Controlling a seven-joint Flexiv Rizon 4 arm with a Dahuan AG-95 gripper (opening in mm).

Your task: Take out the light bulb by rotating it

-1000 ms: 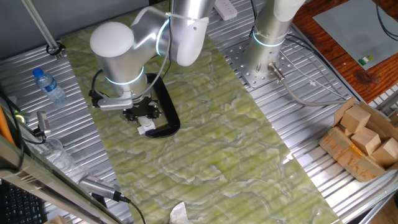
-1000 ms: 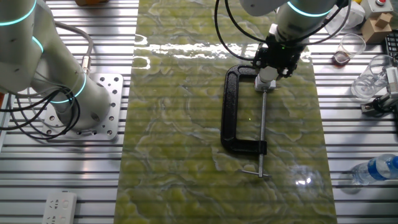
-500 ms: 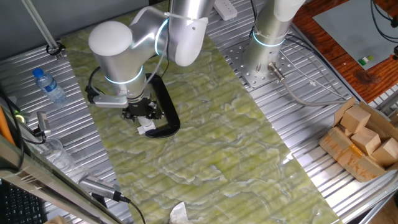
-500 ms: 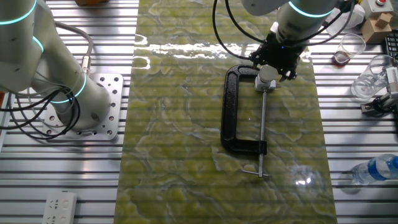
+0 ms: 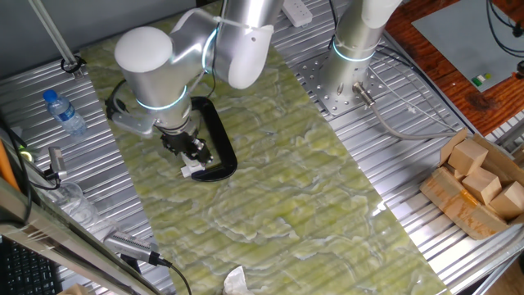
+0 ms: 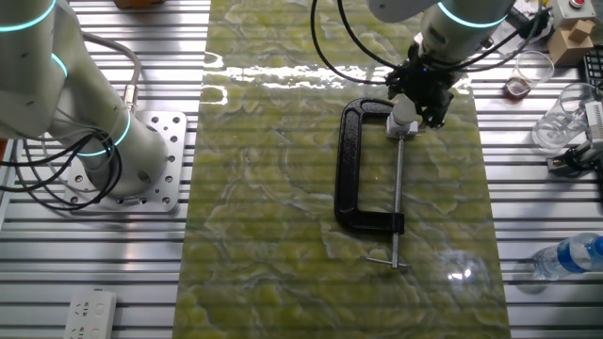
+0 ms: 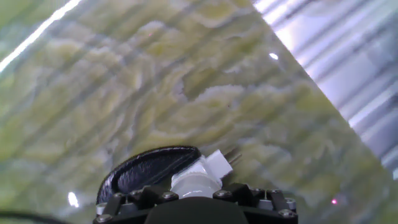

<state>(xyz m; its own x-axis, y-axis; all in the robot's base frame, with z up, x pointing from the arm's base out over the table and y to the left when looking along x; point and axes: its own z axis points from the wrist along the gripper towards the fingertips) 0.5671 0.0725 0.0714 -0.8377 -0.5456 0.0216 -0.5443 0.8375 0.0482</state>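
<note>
- One gripper (image 6: 417, 97) sits right over the top end of the black C-clamp (image 6: 352, 168), jaws opening around the light bulb (image 6: 403, 111).
- The bulb sits in the white socket piece (image 5: 191, 170), held at the clamp's screw rod (image 6: 397, 193) end.
- Hand view: the bulb (image 7: 194, 185) pokes out just below the jaws, clamp curve behind.
- Clamp lies flat on the green marbled table (image 6: 273, 235).
</note>
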